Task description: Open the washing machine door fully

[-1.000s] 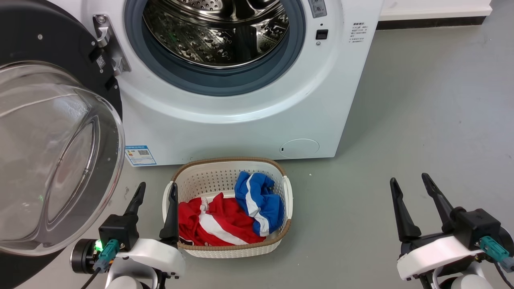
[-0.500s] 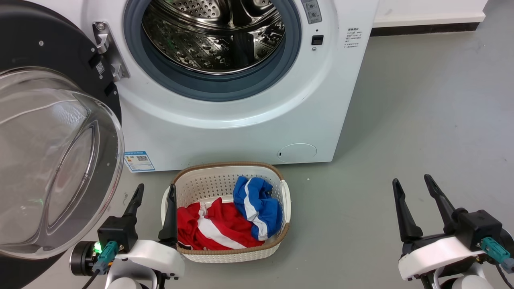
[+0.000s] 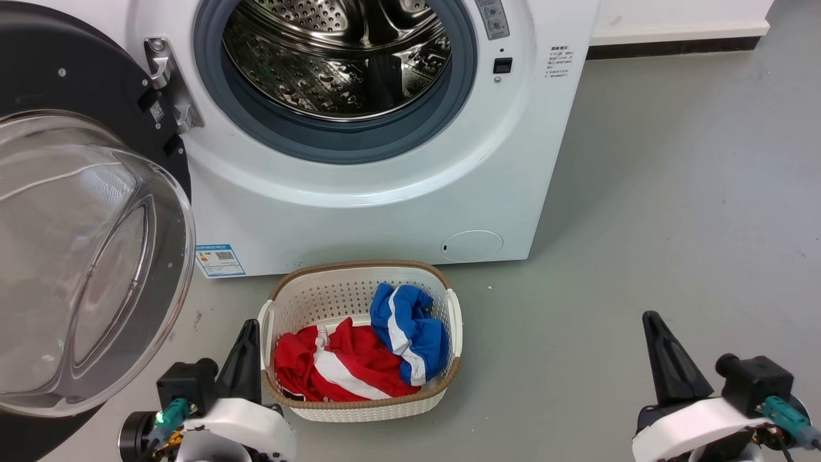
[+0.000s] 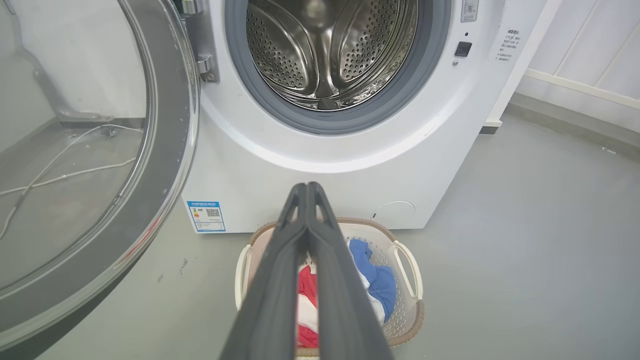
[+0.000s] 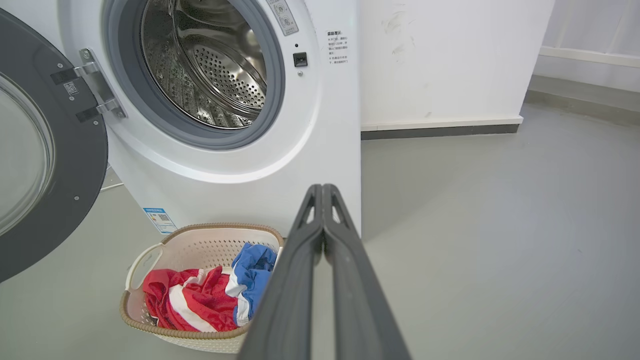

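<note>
1. Since one second ago: left gripper (image 3: 249,328) and right gripper (image 3: 653,321) both closed, fingers pressed together instead of wide apart, and lower in the head view; nothing held between them.
2. Washing machine door (image 3: 90,256) swung wide out to the left of the machine, hanging on its metal hinge (image 3: 170,83); black rim at the top left of the head view, clear glass bowl bulging toward the camera.
3. Same place of the door against the machine as one second ago; only a small shift of the whole head picture.
4. Right of the hinge, the open steel drum (image 3: 340,58) inside a grey rubber seal (image 3: 333,144), set in the white front of the washing machine (image 3: 359,212).
5. Low on that front, a blue label (image 3: 219,259) at the left and a round cover (image 3: 471,246) at the right.
6. On the grey floor (image 3: 641,224), just before the machine, a white laundry basket (image 3: 359,264) with a brown rim; inside it a red-and-white garment (image 3: 321,359) and a blue-and-white garment (image 3: 407,327).
7. Left gripper just beside the basket's left side, below the glass bowl, not touching the door; right gripper well apart to the right, over bare floor.
8. In the left wrist view, closed fingers pointing toward the basket and the machine front, with the door along the left edge.
</note>
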Controlling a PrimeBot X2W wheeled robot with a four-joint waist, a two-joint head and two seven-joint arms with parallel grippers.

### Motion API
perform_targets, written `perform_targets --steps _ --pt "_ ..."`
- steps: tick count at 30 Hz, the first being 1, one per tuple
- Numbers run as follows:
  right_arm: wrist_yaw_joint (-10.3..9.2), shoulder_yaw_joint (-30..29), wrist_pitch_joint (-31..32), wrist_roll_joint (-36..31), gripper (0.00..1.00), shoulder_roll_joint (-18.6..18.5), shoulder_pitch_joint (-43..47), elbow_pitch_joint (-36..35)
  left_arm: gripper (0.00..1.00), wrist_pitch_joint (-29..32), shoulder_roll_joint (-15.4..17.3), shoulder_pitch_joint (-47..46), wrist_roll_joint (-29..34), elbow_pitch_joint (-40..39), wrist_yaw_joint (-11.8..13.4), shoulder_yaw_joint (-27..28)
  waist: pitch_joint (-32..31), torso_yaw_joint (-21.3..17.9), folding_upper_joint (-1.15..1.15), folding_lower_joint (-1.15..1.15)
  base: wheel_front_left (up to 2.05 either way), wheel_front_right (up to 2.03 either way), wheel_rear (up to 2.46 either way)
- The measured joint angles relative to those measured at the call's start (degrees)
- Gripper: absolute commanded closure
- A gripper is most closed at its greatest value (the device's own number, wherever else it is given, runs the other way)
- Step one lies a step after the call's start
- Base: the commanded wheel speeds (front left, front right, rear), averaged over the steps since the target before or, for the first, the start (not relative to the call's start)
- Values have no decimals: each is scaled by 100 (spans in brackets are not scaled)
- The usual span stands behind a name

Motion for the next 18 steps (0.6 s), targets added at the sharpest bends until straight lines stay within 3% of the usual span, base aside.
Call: perform_targets --steps 18 --pt "0 -127 353 1976 100 8 -82 101 100 464 -188 -2 -1704 -15 -269 397 -44 68 0 0 0 0 0"
